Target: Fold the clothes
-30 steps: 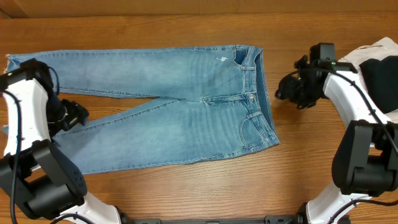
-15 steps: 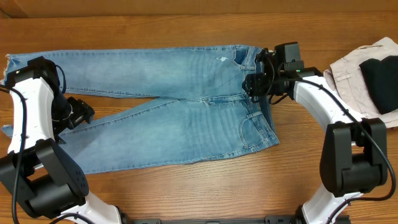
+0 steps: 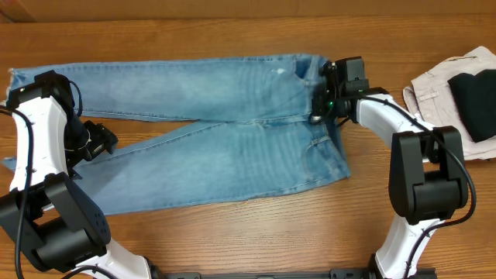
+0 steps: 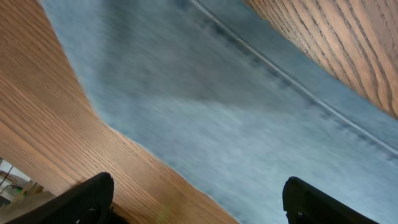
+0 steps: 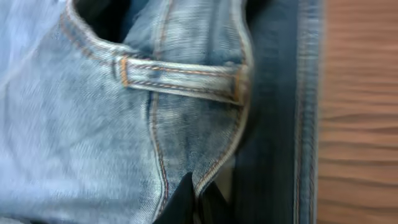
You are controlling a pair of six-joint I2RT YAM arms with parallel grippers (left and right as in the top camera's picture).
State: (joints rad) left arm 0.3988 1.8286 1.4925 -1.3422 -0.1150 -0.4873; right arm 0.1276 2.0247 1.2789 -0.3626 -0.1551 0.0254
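Note:
The clothes, a pair of light-blue jeans (image 3: 217,132), lie flat across the table with the waistband at the right and the legs reaching left. My right gripper (image 3: 319,105) sits at the waistband near the fly, shut on a fold of denim. In the right wrist view its dark fingertips (image 5: 199,199) pinch a stitched edge of the jeans (image 5: 93,124) below a belt loop (image 5: 180,78). My left gripper (image 3: 105,143) hovers at the upper edge of the lower leg, open. Its fingers straddle the leg edge (image 4: 217,106) and bare wood, holding nothing (image 4: 199,199).
An off-white garment (image 3: 434,93) with a black garment (image 3: 474,105) on it lies at the right edge of the table. Bare wood (image 3: 256,232) runs along the front of the jeans.
My right arm swung left from the bare wood beside the jeans to the waistband and shut on the denim there. The left arm shifted only slightly.

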